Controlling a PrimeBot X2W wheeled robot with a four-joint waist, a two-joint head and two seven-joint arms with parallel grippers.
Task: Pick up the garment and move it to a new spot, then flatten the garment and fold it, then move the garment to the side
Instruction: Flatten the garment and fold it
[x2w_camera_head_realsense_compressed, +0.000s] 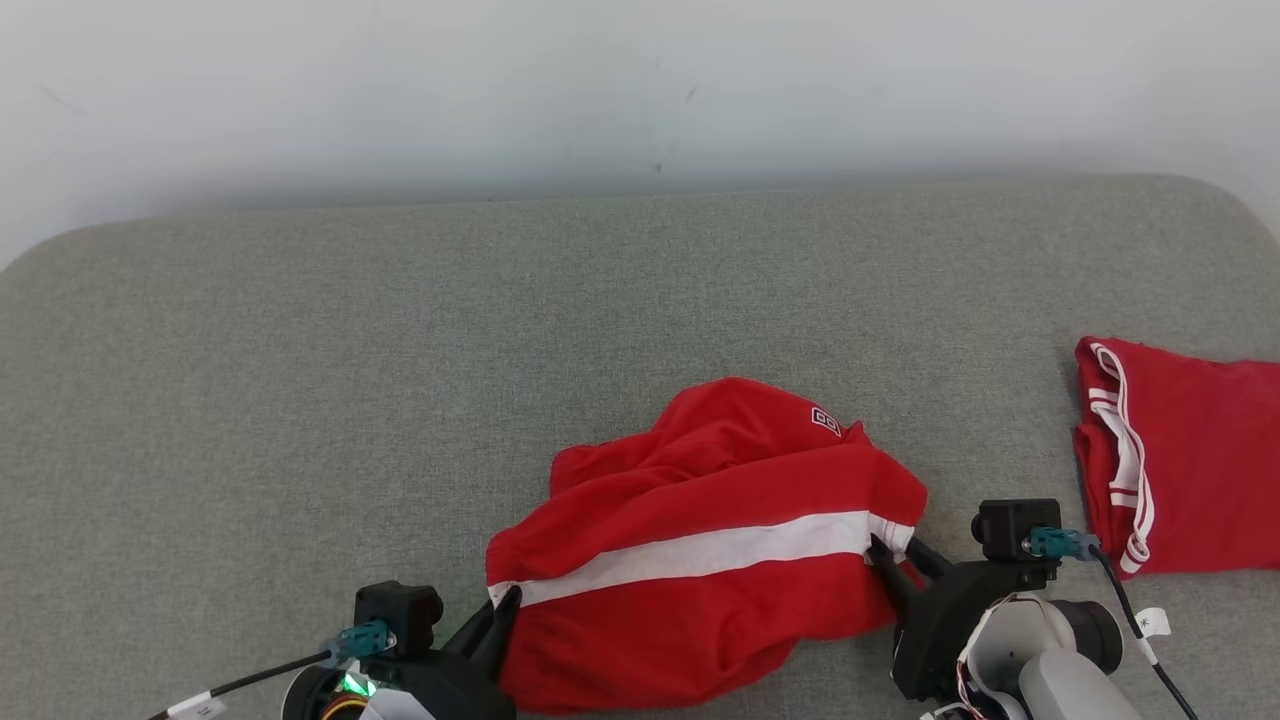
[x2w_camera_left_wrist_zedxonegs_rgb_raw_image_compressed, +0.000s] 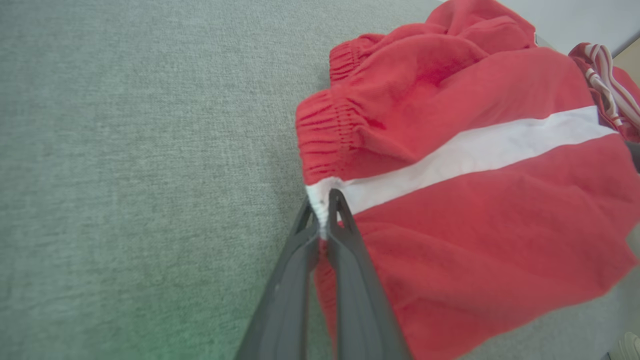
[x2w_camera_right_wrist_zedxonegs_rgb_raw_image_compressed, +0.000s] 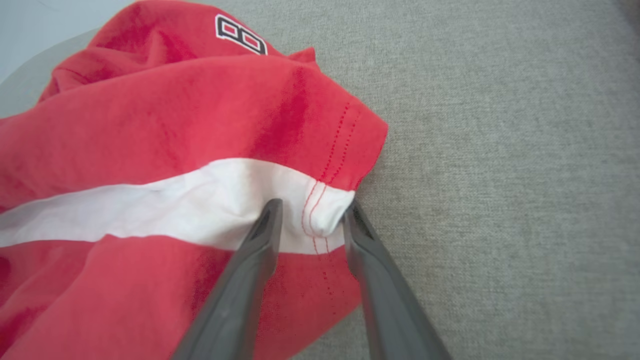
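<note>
Shorts: red shorts (x2w_camera_head_realsense_compressed: 700, 590) with a white stripe (x2w_camera_head_realsense_compressed: 700, 550), heaped loosely on the grey worktop (x2w_camera_head_realsense_compressed: 300, 400), near its front side.
Left tool: the left tool (x2w_camera_left_wrist_zedxonegs_rgb_raw_image_compressed: 322, 200) is at the shorts' left end, closed tight on the elastic waistband where the stripe ends.
Right tool: the right tool (x2w_camera_right_wrist_zedxonegs_rgb_raw_image_compressed: 312, 210) is at the shorts' right end. Its fingers stand half apart, straddling the stitched hem, with a pucker of white cloth between the tips, not pressed flat.
Head view: both tools at once, and a second red garment (x2w_camera_head_realsense_compressed: 1190, 460) with white trim lying flat, well apart to the right of the shorts.
Left wrist view alone: the waistband's gathered ribbing.
Right wrist view: the hem's double red stitching, with a small black-and-white logo (x2w_camera_right_wrist_zedxonegs_rgb_raw_image_compressed: 240, 35) beyond it on the shorts' far side.
</note>
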